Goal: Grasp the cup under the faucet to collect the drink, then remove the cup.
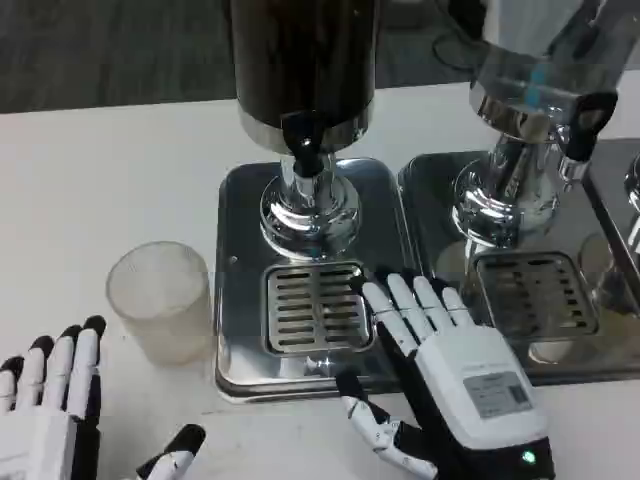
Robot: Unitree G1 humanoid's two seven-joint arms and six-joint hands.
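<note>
A clear plastic cup [160,298] stands upright on the white surface [110,180], just to the left of the dark drink dispenser's steel base tray [240,200] and not under the black faucet [303,140]. The faucet hangs above the slotted drip grate [315,308], which has nothing standing on it. The left robot hand [50,400] lies low at the near edge of the surface, below and left of the cup, its fingers straight and spread, holding nothing and not touching the cup. The right robot hand [440,375] lies over the right front corner of the tray, fingers extended and apart, fingertips reaching the grate's right edge, empty as well. A second dispenser [530,90] with its own tray [440,180] stands to the right.
</note>
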